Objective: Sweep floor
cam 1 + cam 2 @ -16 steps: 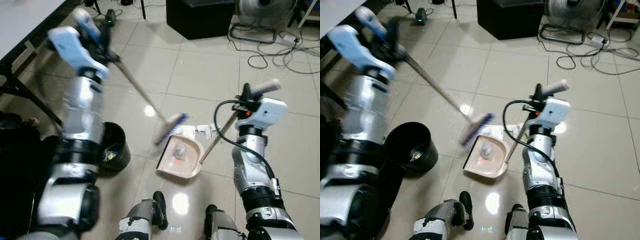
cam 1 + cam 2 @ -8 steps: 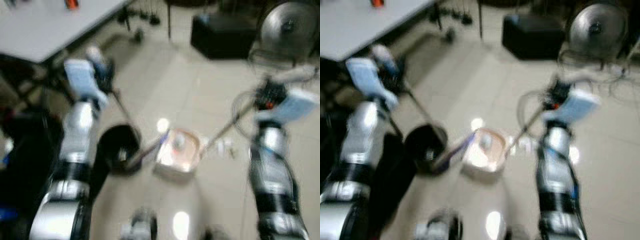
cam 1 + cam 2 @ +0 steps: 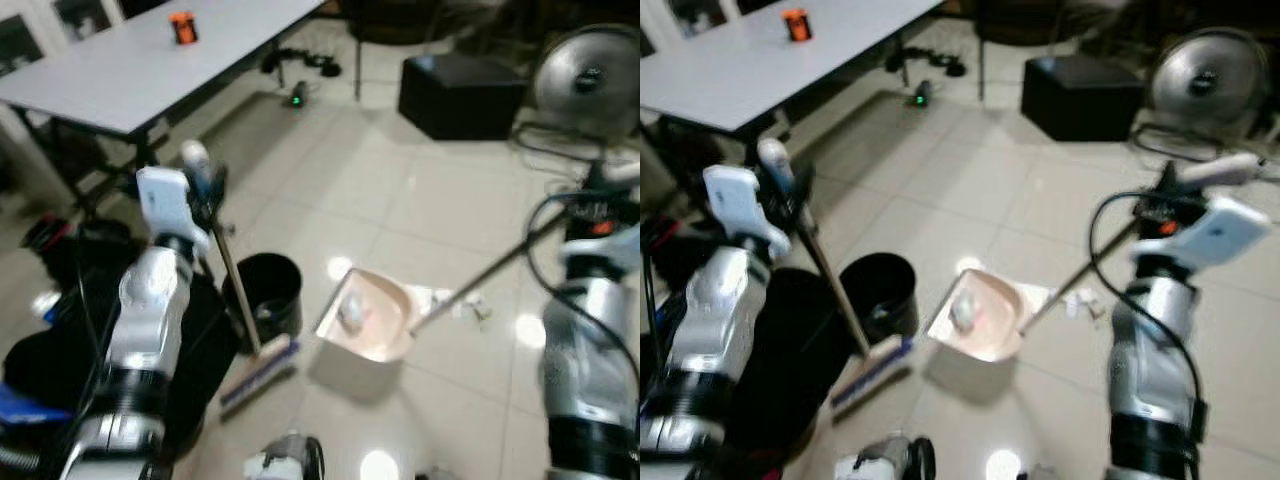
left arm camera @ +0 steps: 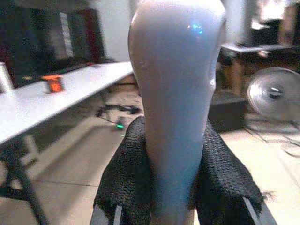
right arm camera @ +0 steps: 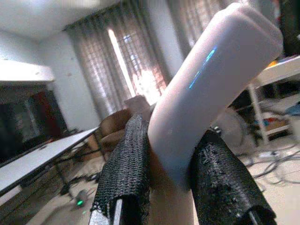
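A tiled floor spreads before the robot, with a long grey bench at far left carrying a small orange object, and a black box and a round fan at far right. Nearer, left of centre, a black bin stands on the tiles beside a dark heap at the robot's left side. The left claw is pinched around the top of the broom, whose handle runs almost upright down to a blue-bristled head resting on the floor just in front of the bin; in the left wrist view the black fingers press both sides of the pale grip. The right claw, raised at the right, is clamped on the long handle of the pink dustpan, which sits tilted just right of the bin with a crumpled grey scrap inside. Small white paper bits lie on the floor beside the pan.
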Controlling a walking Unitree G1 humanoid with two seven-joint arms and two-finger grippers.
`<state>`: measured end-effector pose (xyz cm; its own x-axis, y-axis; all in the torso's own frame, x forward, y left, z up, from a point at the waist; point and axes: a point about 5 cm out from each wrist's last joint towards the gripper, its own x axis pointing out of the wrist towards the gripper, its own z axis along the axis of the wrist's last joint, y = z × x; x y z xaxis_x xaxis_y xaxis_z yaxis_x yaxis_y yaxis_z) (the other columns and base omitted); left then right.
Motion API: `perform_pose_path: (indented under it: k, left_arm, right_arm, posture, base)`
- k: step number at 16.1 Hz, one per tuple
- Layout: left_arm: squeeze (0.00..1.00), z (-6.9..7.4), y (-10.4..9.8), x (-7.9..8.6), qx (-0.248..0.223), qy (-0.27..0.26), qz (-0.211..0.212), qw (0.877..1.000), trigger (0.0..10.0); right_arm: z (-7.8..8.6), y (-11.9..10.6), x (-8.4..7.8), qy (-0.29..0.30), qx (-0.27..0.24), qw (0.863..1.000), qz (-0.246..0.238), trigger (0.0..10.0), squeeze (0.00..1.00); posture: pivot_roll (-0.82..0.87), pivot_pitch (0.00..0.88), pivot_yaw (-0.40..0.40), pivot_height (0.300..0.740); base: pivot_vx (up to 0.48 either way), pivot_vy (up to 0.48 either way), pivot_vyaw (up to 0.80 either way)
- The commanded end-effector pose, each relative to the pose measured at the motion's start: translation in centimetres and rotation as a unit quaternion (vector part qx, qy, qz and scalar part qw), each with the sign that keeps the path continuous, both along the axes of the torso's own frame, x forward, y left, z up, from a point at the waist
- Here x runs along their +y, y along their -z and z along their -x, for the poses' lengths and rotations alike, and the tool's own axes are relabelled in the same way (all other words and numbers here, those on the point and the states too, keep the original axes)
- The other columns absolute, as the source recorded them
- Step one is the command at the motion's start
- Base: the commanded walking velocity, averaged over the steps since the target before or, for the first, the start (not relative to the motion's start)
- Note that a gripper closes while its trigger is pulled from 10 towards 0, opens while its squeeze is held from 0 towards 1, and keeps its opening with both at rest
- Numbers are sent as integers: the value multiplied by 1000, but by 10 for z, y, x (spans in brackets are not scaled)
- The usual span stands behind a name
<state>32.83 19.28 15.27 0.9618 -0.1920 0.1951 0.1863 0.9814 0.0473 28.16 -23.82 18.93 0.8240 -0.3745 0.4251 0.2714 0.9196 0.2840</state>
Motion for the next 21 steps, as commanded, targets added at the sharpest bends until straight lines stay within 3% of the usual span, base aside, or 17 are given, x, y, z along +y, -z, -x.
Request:
perform_pose_path:
  k: [1, 3, 6, 7, 9, 14, 21]
  left_arm:
    - [0, 4, -7, 0, -6, 16, -10, 1000, 10000]
    - [0, 24, 18, -3, 73, 42, 2, 996, 10000]
    - [0, 38, 25, -7, 96, 48, 1, 994, 10000]
    - [0, 42, 26, -6, 99, 28, -7, 995, 10000]
    - [0, 51, 28, -9, 102, 41, 19, 994, 10000]
    - [0, 62, 31, -20, 123, 55, -3, 991, 10000]
    - [0, 64, 27, -16, 110, -2, -5, 994, 10000]
  right_arm:
    - [3, -18, 4, -12, -32, 999, -7, 10000, 0]
    - [7, -44, 5, -39, -28, 999, 0, 10000, 0]
    - [9, -60, 0, -48, -26, 998, -11, 10000, 0]
    - [10, -67, -4, -49, -32, 998, -31, 10000, 0]
    - [9, -77, -6, -60, -21, 997, -40, 10000, 0]
    - [3, -97, -3, -78, 3, 996, -31, 10000, 0]
    - [-13, -108, 10, -120, 23, 992, -32, 10000, 0]
  posture:
    - [-16, 3, 112, 740]
    - [-22, 2, 104, 740]
    - [-22, 5, 100, 740]
    - [-24, 0, 99, 740]
    - [-26, 0, 90, 740]
    - [-21, 0, 80, 740]
    - [3, 0, 5, 740]
  base:
    - [0, 0, 0]
    - [0, 0, 0]
    - [0, 0, 0]
    - [0, 0, 0]
    - [0, 0, 0]
    - [0, 0, 0]
    - [36, 0, 0]
